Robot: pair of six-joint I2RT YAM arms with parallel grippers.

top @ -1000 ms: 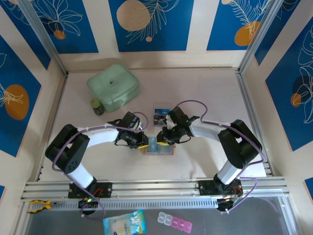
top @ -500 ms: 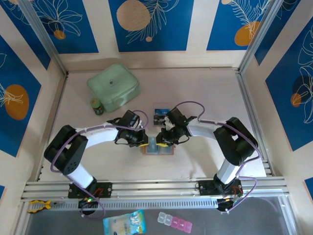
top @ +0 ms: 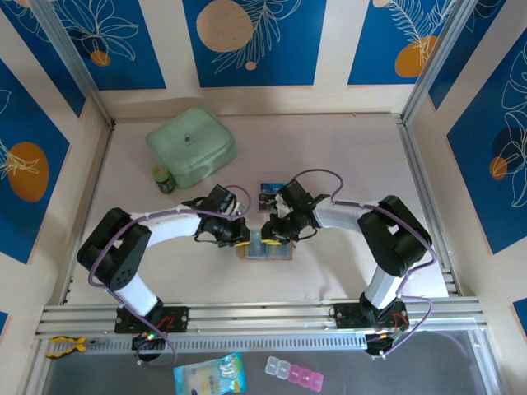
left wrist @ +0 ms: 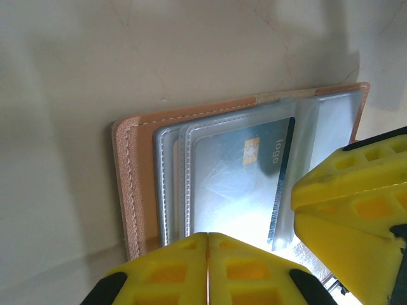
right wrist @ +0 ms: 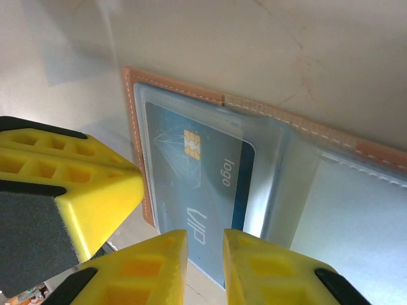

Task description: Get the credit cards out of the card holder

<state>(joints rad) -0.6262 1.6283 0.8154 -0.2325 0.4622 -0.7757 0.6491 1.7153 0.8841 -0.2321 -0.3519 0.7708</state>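
Note:
The card holder [top: 268, 249] lies open and flat on the table, with tan leather edges [left wrist: 132, 184] and clear pockets. A dark blue credit card [left wrist: 235, 178] with a gold chip sits in a pocket; the right wrist view shows the same card [right wrist: 197, 184], printed "logo" and "VIP". Another blue card [top: 268, 194] lies loose on the table just behind the holder. My left gripper [left wrist: 208, 240] is shut, its tips over the holder's near edge. My right gripper [right wrist: 205, 240] hovers over the card with a narrow gap and nothing pinched. The two grippers stand close together over the holder.
A large mint-green zip case [top: 191, 146] stands at the back left with a small green jar [top: 164, 179] beside it. In front of the arm bases lie a blue packet [top: 210, 375] and a pink pill box [top: 295, 374].
My left gripper's fingers have closed fully over the holder. My right gripper has shifted slightly left over the card. The holder has not moved.

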